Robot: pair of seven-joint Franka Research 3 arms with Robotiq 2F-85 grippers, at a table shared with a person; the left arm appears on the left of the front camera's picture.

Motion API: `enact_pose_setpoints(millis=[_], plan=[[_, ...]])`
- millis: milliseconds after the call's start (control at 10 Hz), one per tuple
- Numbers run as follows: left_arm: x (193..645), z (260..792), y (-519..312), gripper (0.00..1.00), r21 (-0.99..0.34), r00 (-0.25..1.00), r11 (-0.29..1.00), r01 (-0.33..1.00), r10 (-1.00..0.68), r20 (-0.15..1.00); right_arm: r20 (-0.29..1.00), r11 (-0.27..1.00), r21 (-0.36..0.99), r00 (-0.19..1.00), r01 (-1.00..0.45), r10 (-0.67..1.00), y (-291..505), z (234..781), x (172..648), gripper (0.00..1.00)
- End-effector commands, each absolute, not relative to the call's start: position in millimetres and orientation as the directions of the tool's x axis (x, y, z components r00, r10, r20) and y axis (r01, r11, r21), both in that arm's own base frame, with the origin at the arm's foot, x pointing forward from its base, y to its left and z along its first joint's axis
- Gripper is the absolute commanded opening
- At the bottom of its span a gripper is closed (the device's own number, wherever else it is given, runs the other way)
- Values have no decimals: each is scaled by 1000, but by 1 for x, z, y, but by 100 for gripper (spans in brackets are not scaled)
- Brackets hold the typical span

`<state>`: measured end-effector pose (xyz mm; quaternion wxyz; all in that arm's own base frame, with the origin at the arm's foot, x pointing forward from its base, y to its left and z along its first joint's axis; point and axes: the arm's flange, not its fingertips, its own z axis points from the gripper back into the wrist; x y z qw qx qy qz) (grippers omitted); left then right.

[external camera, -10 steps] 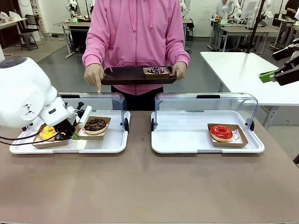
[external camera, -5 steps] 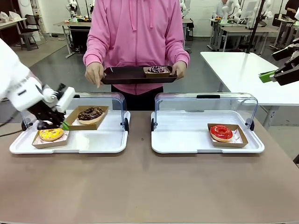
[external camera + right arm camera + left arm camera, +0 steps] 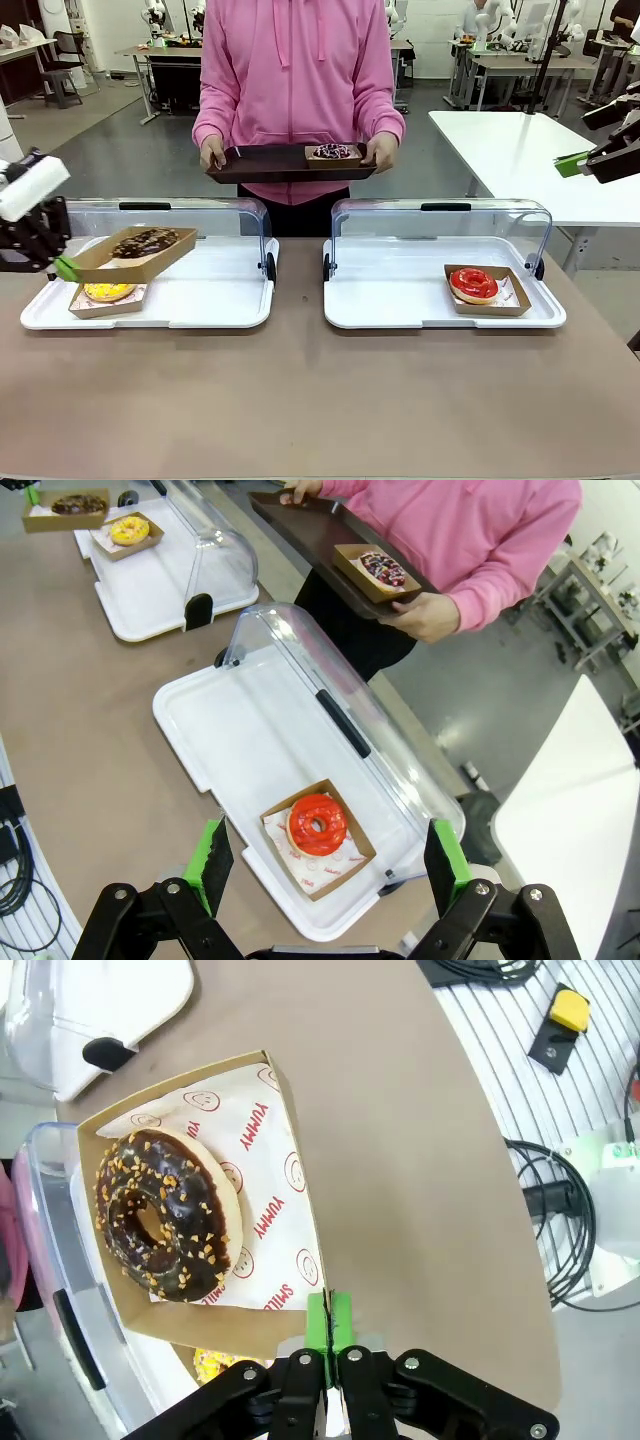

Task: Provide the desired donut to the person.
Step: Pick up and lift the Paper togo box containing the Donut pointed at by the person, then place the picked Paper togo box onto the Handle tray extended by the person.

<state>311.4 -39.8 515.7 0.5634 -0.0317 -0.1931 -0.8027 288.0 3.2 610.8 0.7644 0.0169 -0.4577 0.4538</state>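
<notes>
We face the person [image 3: 292,80] across the table [image 3: 320,400]; our left wrist looks closely down, our right from high, sharing the table.

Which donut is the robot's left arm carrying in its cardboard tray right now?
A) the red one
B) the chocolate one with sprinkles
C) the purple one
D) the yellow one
B: the left gripper has its jaws pinched on the edge of the cardboard tray holding the chocolate donut, lifted above the yellow donut.
</notes>
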Motion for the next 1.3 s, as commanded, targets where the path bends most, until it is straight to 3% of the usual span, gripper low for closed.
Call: enact_pose_setpoints(millis=[0, 100, 1200], plan=[[257, 448, -38, 0, 265, -425, -364, 893, -875, 232, 704, 590, -388, 185, -708, 685, 4, 610, 287, 100], [311, 516, -40, 0, 274, -363, -291, 917, -892, 268, 704, 590, -388, 185, -708, 685, 4, 610, 287, 100], [311, 516, -40, 0, 274, -363, -291, 917, -892, 268, 704, 590, -388, 185, -708, 685, 4, 610, 287, 100]])
